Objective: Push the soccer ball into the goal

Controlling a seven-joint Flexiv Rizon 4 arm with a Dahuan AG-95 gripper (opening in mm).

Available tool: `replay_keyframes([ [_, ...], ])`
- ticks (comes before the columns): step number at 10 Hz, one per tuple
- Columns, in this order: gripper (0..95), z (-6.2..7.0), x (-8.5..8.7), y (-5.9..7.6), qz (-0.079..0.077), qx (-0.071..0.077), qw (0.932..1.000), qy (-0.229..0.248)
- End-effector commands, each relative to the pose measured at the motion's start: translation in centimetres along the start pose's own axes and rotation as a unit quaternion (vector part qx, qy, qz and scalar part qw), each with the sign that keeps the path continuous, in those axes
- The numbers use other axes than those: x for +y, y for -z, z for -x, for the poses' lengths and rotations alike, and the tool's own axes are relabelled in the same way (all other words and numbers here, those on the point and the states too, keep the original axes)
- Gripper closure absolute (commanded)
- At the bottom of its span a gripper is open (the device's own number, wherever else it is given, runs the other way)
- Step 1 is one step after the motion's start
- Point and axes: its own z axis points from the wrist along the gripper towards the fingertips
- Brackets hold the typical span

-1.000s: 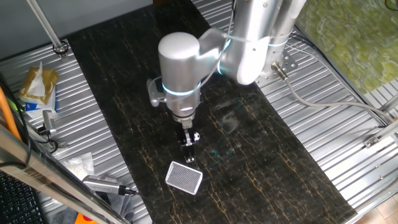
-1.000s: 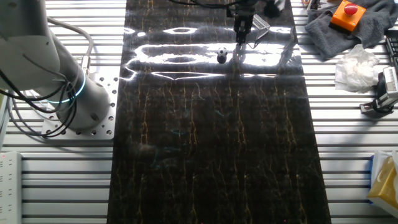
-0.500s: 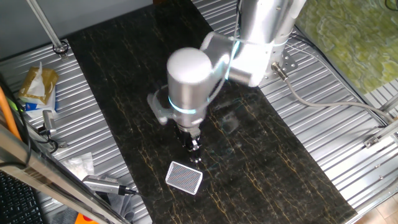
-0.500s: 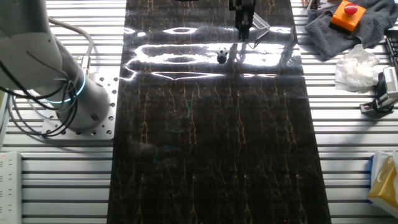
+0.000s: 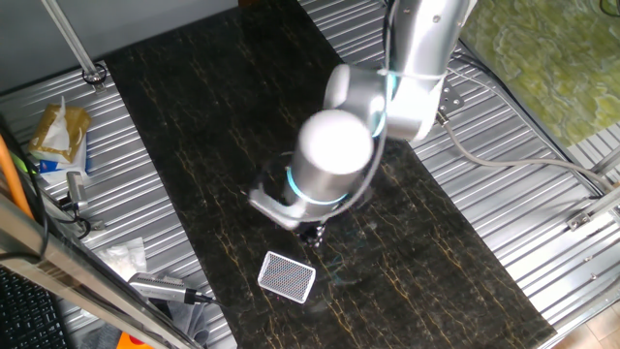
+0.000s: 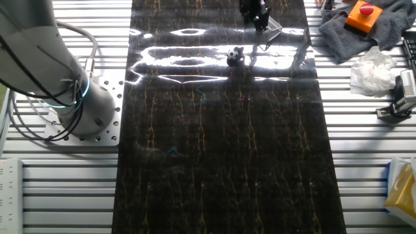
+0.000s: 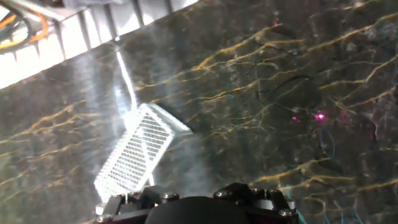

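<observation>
So the big silver robot arm point(image 5: 334, 160) has swung over quite a bit in the last second. Its round joint used to sit up and left of where it is now, and it has slid across and lower over the dark marble-look desk point(image 5: 194, 126), so it now hides most of the tool point(image 5: 312, 233) in that fixed view. From the other fixed view the tool point(image 6: 255, 13) has pulled up toward the far edge of the desk.

The goal, that small white-rimmed rectangle of dark grey mesh point(image 5: 288, 276), lies flat just to the right of the tool there; in the hand view the goal point(image 7: 134, 152) shows ahead and to the left, tilted.

The little black-and-white soccer ball point(image 6: 233, 56) sits a bit short of the tool and off to its left in the other fixed view, not touching it. It looks barely shifted from a second ago, if at all, so my guess is the push hasn't really landed and the arm is repositioning.

Can't tell whether the fingers are spread or pressed together, they're hidden or too small in every shot.
</observation>
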Motion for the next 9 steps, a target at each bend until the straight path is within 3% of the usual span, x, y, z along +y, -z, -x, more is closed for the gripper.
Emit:
replay_keyframes([
  [1,38.0,0.0,0.0,0.4,-0.008,-0.068,0.9809,0.182],
  [3,38.0,-0.3,-0.1,0.6,-0.002,-0.071,0.9858,0.152],
  [9,38.0,-2.3,-0.5,0.6,0.001,-0.068,0.9867,0.147],
])
